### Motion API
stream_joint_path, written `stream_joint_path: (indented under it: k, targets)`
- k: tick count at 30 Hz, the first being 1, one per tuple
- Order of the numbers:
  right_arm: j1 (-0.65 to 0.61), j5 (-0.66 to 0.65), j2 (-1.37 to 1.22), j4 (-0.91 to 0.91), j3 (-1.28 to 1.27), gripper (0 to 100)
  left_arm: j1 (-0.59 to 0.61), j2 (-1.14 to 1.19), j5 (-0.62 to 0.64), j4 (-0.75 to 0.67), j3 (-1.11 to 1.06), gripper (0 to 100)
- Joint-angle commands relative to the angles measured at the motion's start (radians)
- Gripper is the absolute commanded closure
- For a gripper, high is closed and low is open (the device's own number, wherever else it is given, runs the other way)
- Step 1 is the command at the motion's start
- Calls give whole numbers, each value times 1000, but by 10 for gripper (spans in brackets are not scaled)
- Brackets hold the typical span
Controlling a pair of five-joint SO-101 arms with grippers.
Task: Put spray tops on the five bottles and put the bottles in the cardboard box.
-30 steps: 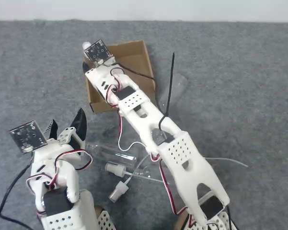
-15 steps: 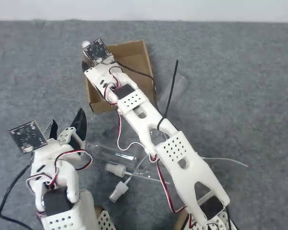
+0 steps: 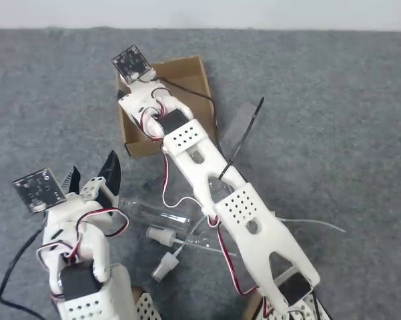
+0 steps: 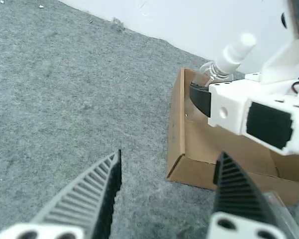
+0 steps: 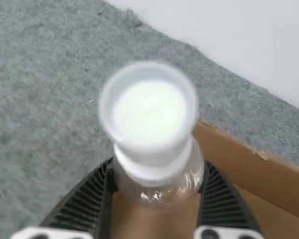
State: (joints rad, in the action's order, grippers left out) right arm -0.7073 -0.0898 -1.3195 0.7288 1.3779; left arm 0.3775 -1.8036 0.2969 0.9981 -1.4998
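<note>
Over the cardboard box [image 3: 190,83] at eleven o'clock, our right gripper [image 5: 156,172] — clamped on a capped bottle [image 5: 151,144] — has tilted, seemingly lowering it; left gripper [image 4: 170,154] gapes.

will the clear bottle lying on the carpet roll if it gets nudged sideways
Probably yes: the bottle lies on its side and looks round, though the carpet may slow it. It looks empty, so likely light and quick to skid away. Its smooth wall may slip in a loose grip.

High view looks down — both wrist views, low and close, share the cardboard box [image 4: 175,134].
</note>
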Motion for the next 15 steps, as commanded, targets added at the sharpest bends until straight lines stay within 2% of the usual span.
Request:
stream_joint_path:
  k: [1,8,15]
  targets:
    - [31,3,21,85,110,883,6,-20,-8,-26,10,721]
    - [31,5,18,94,115,880,6,-20,-8,-26,10,721]
    - [31,3,18,-91,-44,883,6,-20,-8,-26,10,721]
